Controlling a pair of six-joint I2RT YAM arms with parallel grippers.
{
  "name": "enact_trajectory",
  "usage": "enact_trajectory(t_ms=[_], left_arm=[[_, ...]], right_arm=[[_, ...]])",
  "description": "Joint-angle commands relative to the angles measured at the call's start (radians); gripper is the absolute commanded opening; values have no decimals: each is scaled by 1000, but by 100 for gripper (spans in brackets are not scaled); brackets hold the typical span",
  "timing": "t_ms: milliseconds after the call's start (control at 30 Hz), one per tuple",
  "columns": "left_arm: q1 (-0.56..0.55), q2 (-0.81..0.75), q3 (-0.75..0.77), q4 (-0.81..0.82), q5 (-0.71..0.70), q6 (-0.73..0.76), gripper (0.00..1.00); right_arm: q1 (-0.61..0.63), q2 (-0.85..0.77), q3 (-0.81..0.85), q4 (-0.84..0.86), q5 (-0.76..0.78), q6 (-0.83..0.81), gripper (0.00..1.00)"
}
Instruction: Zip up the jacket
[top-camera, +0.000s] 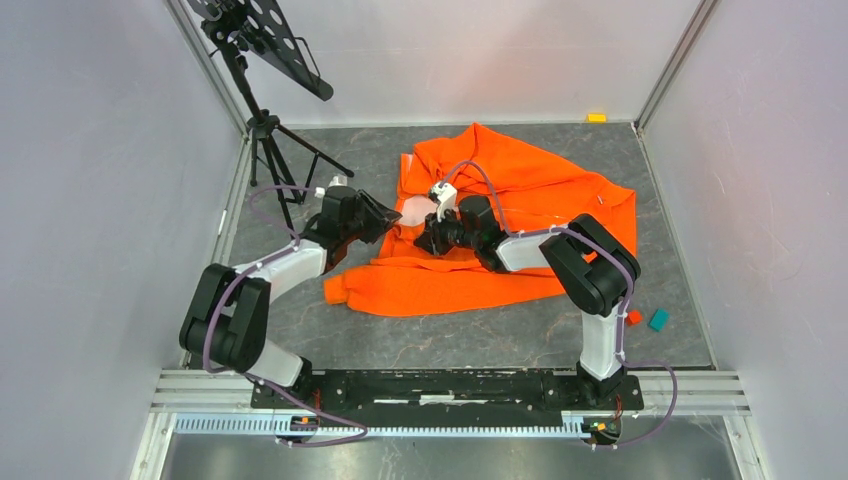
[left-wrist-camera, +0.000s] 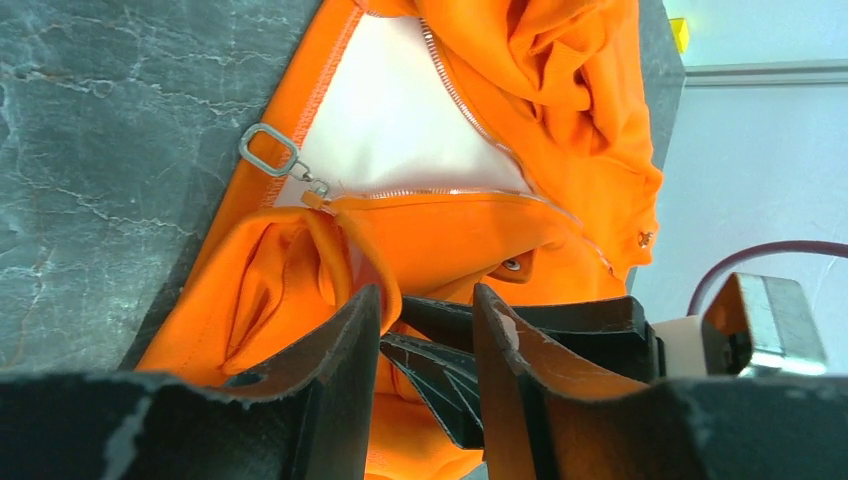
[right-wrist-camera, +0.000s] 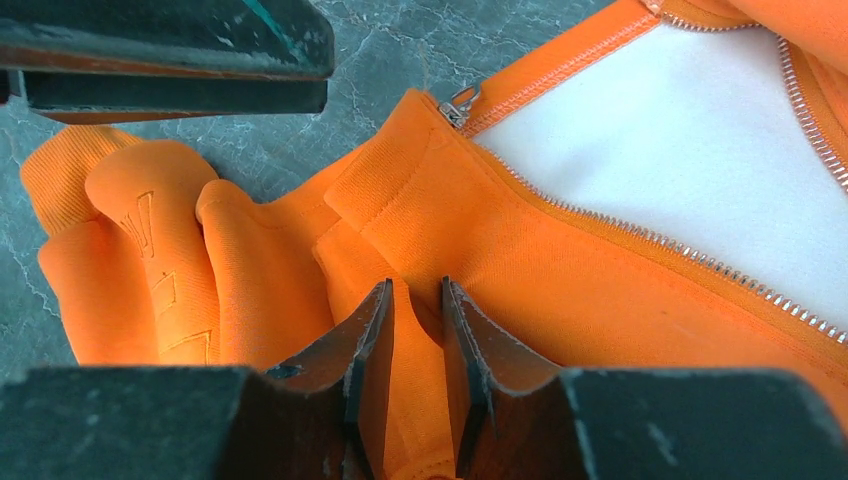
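Note:
The bright orange jacket (top-camera: 520, 190) lies crumpled on the grey table, its front open low down so the pale lining (top-camera: 415, 210) shows. In the left wrist view the zipper slider (left-wrist-camera: 318, 190) with its metal ring pull (left-wrist-camera: 270, 150) sits at the bottom of the zipper, by the hem. The slider also shows in the right wrist view (right-wrist-camera: 458, 105). My right gripper (right-wrist-camera: 415, 290) is shut on a fold of the jacket's hem (right-wrist-camera: 420, 400) just below the slider. My left gripper (left-wrist-camera: 425, 295) is open close over the same hem, its jaws facing the right gripper's fingers (left-wrist-camera: 470, 390).
A black music stand on a tripod (top-camera: 265, 130) stands at the back left. A yellow block (top-camera: 597, 117) lies at the back wall. A red block (top-camera: 633, 317) and a teal block (top-camera: 658, 320) lie near the right arm's base. White walls enclose the table.

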Motion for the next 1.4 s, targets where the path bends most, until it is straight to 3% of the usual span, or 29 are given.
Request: enact_trajectory(t_ms=[0, 300, 467, 600, 700, 1033, 1267, 1367], left_arm=[[-4, 21, 14, 15, -28, 25, 45], [-23, 161, 63, 74, 62, -5, 41], [-24, 151, 47, 79, 87, 69, 24], [-22, 98, -19, 25, 109, 163, 8], [-23, 78, -67, -11, 143, 193, 2], [-22, 76, -180, 5, 130, 186, 3], [-2, 109, -165, 59, 179, 146, 9], [24, 101, -172, 91, 199, 119, 16]], right_arm=[[13, -38, -9, 59, -39, 20, 30], [14, -42, -18, 68, -44, 26, 31], [12, -68, -12, 30, -36, -1, 34], [2, -136, 57, -148, 39, -105, 47], [-8, -148, 122, -252, 62, -109, 50], [-8, -35, 223, -315, -50, -152, 56], [12, -17, 85, -150, -49, -65, 48], [16, 9, 39, -63, -39, -6, 40]])
